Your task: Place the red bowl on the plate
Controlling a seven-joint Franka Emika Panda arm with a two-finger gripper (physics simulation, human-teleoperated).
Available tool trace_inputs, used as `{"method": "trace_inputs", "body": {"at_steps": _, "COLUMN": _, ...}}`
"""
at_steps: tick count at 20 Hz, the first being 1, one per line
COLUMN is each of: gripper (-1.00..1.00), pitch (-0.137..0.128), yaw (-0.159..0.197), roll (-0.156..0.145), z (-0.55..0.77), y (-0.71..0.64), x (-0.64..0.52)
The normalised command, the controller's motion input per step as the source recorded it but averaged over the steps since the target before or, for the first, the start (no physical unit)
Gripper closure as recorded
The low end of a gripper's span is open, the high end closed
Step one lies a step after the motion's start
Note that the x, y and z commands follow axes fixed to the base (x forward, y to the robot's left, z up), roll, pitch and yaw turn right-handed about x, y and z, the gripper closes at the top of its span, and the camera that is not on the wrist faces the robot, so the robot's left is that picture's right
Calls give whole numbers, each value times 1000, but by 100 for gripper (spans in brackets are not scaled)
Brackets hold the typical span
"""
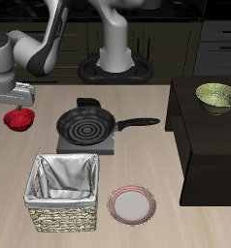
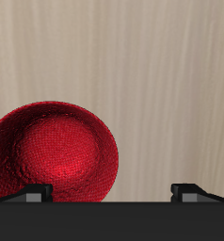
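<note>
The red bowl (image 1: 19, 120) is small, glossy and bright red, and stands on the table near its side edge. My gripper (image 1: 17, 103) hangs just above it, open and empty. In the wrist view the bowl (image 2: 54, 155) lies below, offset toward one fingertip (image 2: 34, 193), and the gripper (image 2: 112, 193) has its jaws wide apart. The plate (image 1: 133, 205), flat with a white-grey centre and a pinkish-brown rim, lies near the table's front edge, far from the bowl.
A black frying pan (image 1: 86, 124) sits on a grey burner mid-table, between bowl and plate. A lined wicker basket (image 1: 63, 192) stands beside the plate. An olive-green speckled bowl (image 1: 217, 95) rests on a dark cabinet (image 1: 210, 145).
</note>
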Motion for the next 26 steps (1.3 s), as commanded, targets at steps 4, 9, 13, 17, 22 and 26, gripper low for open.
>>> {"method": "trace_inputs", "body": {"at_steps": 4, "gripper": -100, "pitch": 17, "yaw": 4, "roll": -28, "z": -120, "y": -100, "x": 59}}
{"method": "trace_inputs", "body": {"at_steps": 9, "gripper": -100, "pitch": 32, "yaw": 4, "roll": -7, "z": -186, "y": -13, "x": 5}}
{"method": "trace_inputs", "body": {"at_steps": 13, "gripper": -100, "pitch": 51, "yaw": 25, "roll": 0, "z": -301, "y": 66, "x": 3}}
{"method": "trace_inputs", "body": {"at_steps": 17, "gripper": 100, "pitch": 39, "yaw": -36, "roll": 25, "z": -214, "y": -15, "x": -15}}
{"method": "trace_inputs", "body": {"at_steps": 22, "gripper": 100, "pitch": 12, "yaw": -26, "roll": 21, "z": -47, "y": -26, "x": -22}}
{"method": "trace_inputs", "body": {"at_steps": 26, "gripper": 100, "pitch": -25, "yaw": -22, "roll": 36, "z": 147, "y": 32, "x": -91}}
